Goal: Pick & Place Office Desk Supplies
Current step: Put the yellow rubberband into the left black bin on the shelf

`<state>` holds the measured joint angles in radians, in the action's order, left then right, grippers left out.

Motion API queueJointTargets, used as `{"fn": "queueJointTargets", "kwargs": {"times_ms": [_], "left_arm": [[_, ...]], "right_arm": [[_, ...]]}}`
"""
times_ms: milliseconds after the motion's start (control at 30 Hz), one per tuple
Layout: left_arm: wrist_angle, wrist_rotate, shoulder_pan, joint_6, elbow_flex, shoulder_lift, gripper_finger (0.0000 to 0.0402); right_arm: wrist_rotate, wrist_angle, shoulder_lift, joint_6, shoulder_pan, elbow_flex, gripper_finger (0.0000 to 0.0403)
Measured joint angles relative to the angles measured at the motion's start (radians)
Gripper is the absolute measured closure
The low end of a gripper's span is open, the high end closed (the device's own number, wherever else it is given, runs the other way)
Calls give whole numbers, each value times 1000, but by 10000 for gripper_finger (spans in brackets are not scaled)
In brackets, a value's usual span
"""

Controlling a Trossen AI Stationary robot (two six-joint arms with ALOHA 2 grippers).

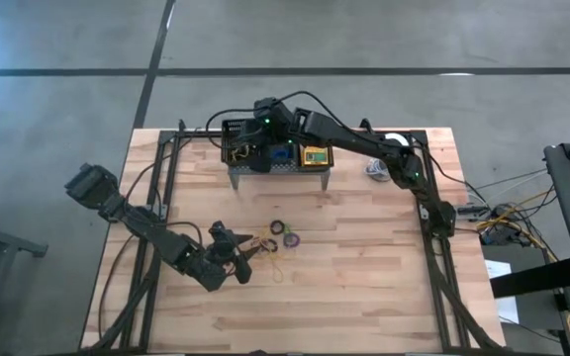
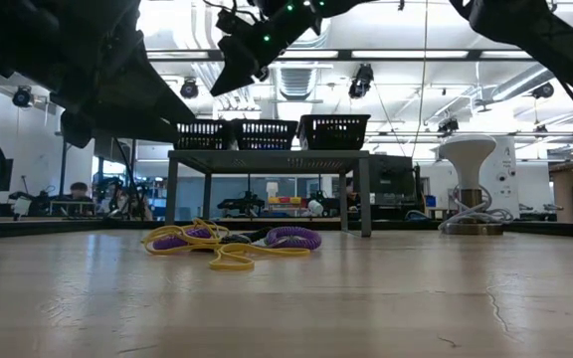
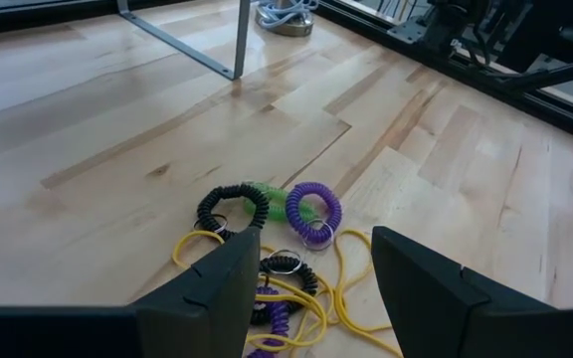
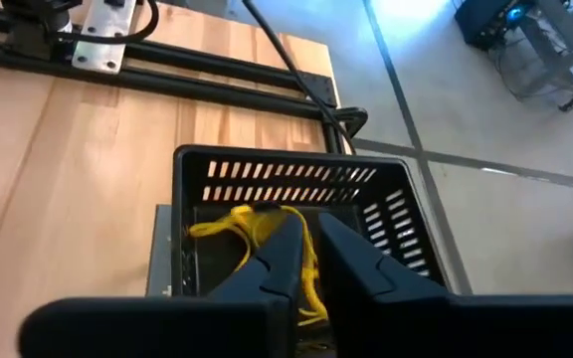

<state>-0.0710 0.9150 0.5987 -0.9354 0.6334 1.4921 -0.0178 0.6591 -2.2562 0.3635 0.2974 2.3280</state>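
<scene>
Yellow rubber bands (image 4: pixel 257 231) are seen inside a black slotted basket (image 4: pixel 296 179), directly beneath the right gripper (image 4: pixel 308 261), whose two dark fingers are nearly together with only a narrow gap between them; whether the yellow loops are pinched or merely behind the fingertips cannot be told. That basket is one of three set in a row on top of a grey metal stand (image 1: pixel 277 169) at the far side of the wooden table (image 1: pixel 364 267), and in the high view it is the leftmost of the row, with the right gripper (image 1: pixel 262 112) held just above it. A yellow-and-green box (image 1: pixel 315 155) is lodged in the basket at the other end of the row. On the tabletop in front of the stand, a loose cluster of coiled bands is spread: a purple coil (image 3: pixel 314 211), a black coil (image 3: pixel 232 206) and a green piece (image 3: pixel 275 199) touching between them, with yellow loops (image 3: pixel 341 288) tangled around them. The left gripper (image 3: pixel 311 278) is held low just beside this cluster, its fingers spread apart and empty. A white dome-shaped object (image 2: pixel 469 189) is placed near the stand's right end.
</scene>
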Motion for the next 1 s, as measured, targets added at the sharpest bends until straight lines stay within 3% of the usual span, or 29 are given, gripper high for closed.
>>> {"fn": "queueJointTargets", "kwargs": {"times_ms": [367, 500, 633, 800, 1000], "left_arm": [[-8, -2, 0, -10, 0, 0, 202], [-20, 2, 0, -33, 0, 0, 202], [-27, 3, 1, -33, 0, 0, 202], [-38, 11, 2, -14, 0, 0, 202], [-43, 59, 2, 30, 0, 0, 202]], "right_arm": [[-2, 7, 61, 4, 5, -2, 272], [140, 56, 166, -15, -24, -73, 274], [183, 37, 313, -32, -78, -342, 297], [143, -188, 585, -146, -159, -772, 336], [-16, -542, 873, -268, -298, -1255, 369]]}}
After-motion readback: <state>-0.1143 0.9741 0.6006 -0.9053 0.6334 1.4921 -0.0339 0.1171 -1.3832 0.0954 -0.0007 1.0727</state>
